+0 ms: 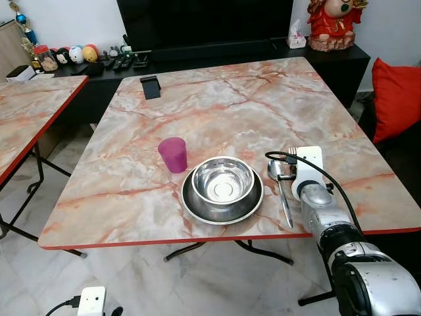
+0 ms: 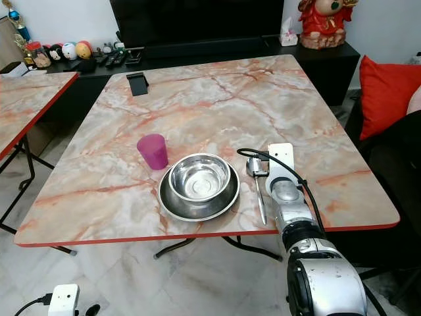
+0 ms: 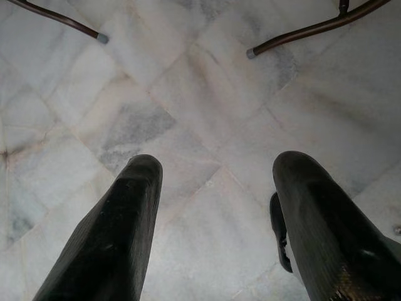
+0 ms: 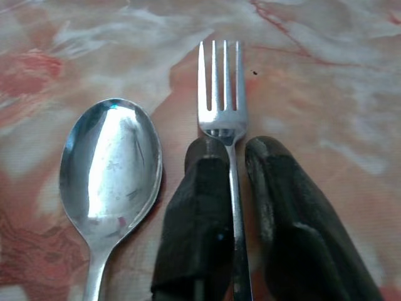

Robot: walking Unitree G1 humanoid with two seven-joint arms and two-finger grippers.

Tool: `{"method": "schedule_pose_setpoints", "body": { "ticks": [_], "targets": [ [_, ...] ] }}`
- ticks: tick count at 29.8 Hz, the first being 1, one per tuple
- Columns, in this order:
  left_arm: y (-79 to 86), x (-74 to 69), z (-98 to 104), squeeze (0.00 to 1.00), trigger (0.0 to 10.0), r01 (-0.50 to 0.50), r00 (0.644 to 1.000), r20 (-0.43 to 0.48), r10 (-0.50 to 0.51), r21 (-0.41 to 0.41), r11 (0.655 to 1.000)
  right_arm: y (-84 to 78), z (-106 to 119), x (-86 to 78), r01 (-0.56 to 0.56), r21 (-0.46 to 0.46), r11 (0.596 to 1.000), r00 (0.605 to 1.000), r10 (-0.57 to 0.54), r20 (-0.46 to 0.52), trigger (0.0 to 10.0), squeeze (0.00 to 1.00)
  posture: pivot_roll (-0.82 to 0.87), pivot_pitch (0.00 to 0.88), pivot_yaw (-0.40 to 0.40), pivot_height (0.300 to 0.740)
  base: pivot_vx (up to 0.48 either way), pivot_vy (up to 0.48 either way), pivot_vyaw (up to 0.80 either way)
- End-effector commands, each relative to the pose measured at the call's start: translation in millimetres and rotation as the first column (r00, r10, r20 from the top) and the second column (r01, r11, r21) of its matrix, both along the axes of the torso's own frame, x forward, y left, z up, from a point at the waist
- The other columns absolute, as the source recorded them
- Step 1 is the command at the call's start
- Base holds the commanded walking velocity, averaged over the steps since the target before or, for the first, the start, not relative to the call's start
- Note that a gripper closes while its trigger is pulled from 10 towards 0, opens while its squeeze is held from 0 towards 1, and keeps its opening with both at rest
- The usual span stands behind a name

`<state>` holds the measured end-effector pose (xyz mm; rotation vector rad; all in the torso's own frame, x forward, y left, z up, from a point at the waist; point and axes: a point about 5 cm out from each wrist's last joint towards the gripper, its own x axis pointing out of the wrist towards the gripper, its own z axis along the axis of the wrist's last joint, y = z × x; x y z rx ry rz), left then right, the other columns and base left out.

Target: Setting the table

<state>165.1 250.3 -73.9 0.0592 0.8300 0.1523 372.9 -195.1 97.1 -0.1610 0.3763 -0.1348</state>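
Marble table (image 1: 217, 99) nearly set: cup (image 1: 173, 155), bowl (image 1: 223, 180), plate (image 1: 197, 206), spoon (image 4: 111, 166) placed; right gripper (image 4: 233, 157) open around fork (image 4: 221, 94); left gripper (image 3: 216, 207) spread, idle.

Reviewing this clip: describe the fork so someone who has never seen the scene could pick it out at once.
On the marble-patterned table, look near the front edge, right of the steel bowl sitting on its plate. Two utensils lie there side by side: the spoon nearer the bowl, the fork beyond it. The fork has four tines, and the right gripper is open around its handle.
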Motion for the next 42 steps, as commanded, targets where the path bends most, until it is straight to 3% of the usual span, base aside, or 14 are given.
{"method": "schedule_pose_setpoints", "body": {
  "ticks": [1,7,9,11,12,13,15,18,20,21,26,27,28,42],
  "targets": [
    [3.2,1.0,1.6,0.00,10.0,0.005,1.000,0.004,-0.005,0.016,1.000,5.0,1.6,2.0,-0.016,-0.002,1.000,1.000,0.016,-0.001,10.0,0.79,-0.08,0.000,0.126,0.732,0.000,0.000,0.00],
    [2.6,3.3,2.7,0.00,10.0,0.010,1.000,0.015,-0.010,0.017,1.000,5.8,1.6,2.1,-0.020,-0.002,1.000,1.000,0.020,-0.002,10.0,0.77,-0.08,0.000,0.125,0.732,0.000,0.000,0.00],
    [3.2,3.1,2.7,0.00,10.0,0.009,1.000,0.014,-0.010,0.018,1.000,5.9,1.5,2.1,-0.019,-0.004,1.000,1.000,0.019,-0.002,10.0,0.65,-0.08,0.000,0.125,0.732,0.000,0.000,0.00],
    [3.4,2.9,2.7,0.00,10.0,0.009,1.000,0.013,-0.009,0.018,1.000,6.1,1.4,2.1,-0.019,-0.004,1.000,1.000,0.019,-0.003,10.0,0.29,-0.08,0.000,0.125,0.732,0.000,0.000,0.00],
    [3.5,2.9,2.7,0.00,10.0,0.009,1.000,0.013,-0.009,0.018,1.000,6.1,1.4,2.1,-0.019,-0.005,1.000,1.000,0.019,-0.003,10.0,0.29,-0.08,0.000,0.125,0.732,0.000,0.000,0.00],
    [3.6,2.8,2.7,0.00,10.0,0.009,1.000,0.013,-0.009,0.018,1.000,6.2,1.4,2.1,-0.020,-0.005,1.000,1.000,0.020,-0.004,10.0,0.10,-0.08,0.000,0.125,0.732,0.000,0.000,0.00],
    [3.7,2.4,2.5,0.00,10.0,0.008,1.000,0.010,-0.008,0.018,1.000,6.3,1.3,2.1,-0.020,-0.007,1.000,1.000,0.020,-0.005,10.0,0.00,-0.08,0.000,0.125,0.732,0.000,0.000,0.00],
    [3.4,2.4,2.4,0.00,10.0,0.009,1.000,0.010,-0.009,0.016,1.000,6.5,0.9,1.9,-0.021,-0.008,1.000,1.000,0.021,-0.007,10.0,0.00,-0.08,0.000,0.126,0.732,0.000,0.000,0.00],
    [3.3,2.2,2.2,0.00,10.0,0.009,1.000,0.008,-0.010,0.016,1.000,7.1,0.8,2.0,-0.024,-0.002,1.000,1.000,0.024,-0.006,10.0,0.02,-0.08,0.000,0.127,0.732,0.000,0.000,0.00],
    [3.3,2.1,2.2,0.00,10.0,0.010,1.000,0.008,-0.010,0.016,1.000,7.3,0.8,1.9,-0.024,0.001,1.000,1.000,0.024,-0.006,10.0,1.00,-0.08,0.000,0.128,0.732,0.000,0.000,0.00],
    [3.1,2.3,2.2,0.00,10.0,0.011,1.000,0.007,-0.012,0.016,1.000,6.8,0.7,1.8,-0.021,-0.004,1.000,1.000,0.021,-0.007,10.0,0.97,-0.08,0.000,0.128,0.732,0.000,0.000,0.00],
    [2.8,2.5,2.2,0.00,10.0,0.012,1.000,0.008,-0.012,0.016,1.000,6.3,0.6,1.8,-0.020,-0.007,1.000,1.000,0.020,-0.009,10.0,0.62,-0.08,0.000,0.127,0.732,0.000,0.000,0.00],
    [2.8,2.6,2.3,0.00,10.0,0.012,1.000,0.009,-0.012,0.016,1.000,6.3,0.7,1.8,-0.020,-0.008,1.000,1.000,0.020,-0.009,10.0,0.03,-0.08,0.000,0.128,0.732,0.000,0.000,0.00],
    [2.6,3.6,2.7,0.00,10.0,0.014,1.000,0.013,-0.014,0.017,1.000,0.8,8.5,4.6,0.008,-0.031,0.999,1.000,-0.007,0.029,10.0,0.00,-0.09,0.000,0.132,0.732,0.000,0.000,0.00]
  ]
}}
